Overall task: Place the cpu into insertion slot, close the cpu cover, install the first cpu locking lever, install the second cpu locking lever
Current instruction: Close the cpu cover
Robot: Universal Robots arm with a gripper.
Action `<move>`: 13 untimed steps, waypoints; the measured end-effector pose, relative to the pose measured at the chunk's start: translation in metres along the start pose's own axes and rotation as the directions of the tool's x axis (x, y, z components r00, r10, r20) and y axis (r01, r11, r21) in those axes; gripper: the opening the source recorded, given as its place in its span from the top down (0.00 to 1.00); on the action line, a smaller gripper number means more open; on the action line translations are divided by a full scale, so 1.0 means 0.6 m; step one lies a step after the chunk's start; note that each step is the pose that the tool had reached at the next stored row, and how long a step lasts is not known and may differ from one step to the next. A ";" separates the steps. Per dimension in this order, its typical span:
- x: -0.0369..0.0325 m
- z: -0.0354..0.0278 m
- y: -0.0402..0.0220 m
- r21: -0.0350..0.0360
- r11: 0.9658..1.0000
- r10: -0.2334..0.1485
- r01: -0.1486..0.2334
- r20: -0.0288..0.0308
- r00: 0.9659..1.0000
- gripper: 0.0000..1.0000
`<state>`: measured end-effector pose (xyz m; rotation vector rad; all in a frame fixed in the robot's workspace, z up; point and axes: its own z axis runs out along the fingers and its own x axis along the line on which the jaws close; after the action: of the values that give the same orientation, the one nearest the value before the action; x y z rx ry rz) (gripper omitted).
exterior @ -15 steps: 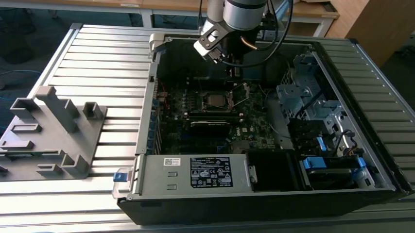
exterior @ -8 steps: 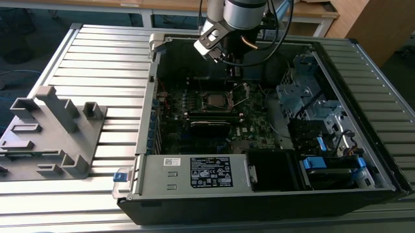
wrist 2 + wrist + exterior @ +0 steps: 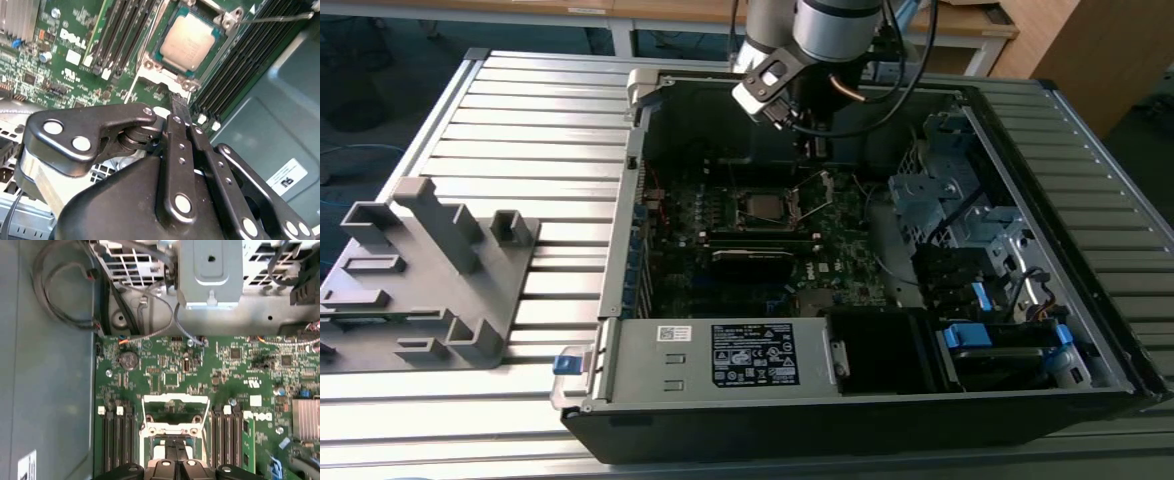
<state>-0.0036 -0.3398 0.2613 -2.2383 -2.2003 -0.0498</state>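
The cpu [image 3: 187, 41] lies with its dull silver face up in the insertion slot [image 3: 762, 207] on the green motherboard. The thin silver cpu cover [image 3: 226, 21] stands open beside the socket. A thin wire locking lever [image 3: 275, 19] sticks out free from one corner of the socket; in the exterior view the levers [image 3: 822, 192] stand raised beside the socket. My gripper [image 3: 178, 102] hangs just above the board next to the socket, its black fingers pressed together with nothing between them. It also shows above the socket [image 3: 174, 427] as gripper [image 3: 176, 449] and gripper [image 3: 817, 148].
Black memory slots [image 3: 122, 35] flank the socket on both sides. Case walls enclose the board. A drive cage [image 3: 947, 190] and cables [image 3: 65, 290] stand nearby, a white labelled box [image 3: 751, 353] sits at the case's front, and a grey fixture [image 3: 427, 270] rests outside on the exterior view's left.
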 end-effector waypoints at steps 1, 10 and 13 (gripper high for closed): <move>0.000 0.000 0.003 0.000 1.000 0.000 0.000 0.000 1.000 0.89; 0.000 -0.006 0.008 0.000 1.000 0.000 0.000 0.000 1.000 0.89; 0.000 -0.006 0.008 0.000 1.000 0.000 0.000 0.000 1.000 0.89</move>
<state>0.0009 -0.3398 0.2649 -2.2381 -2.2003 -0.0498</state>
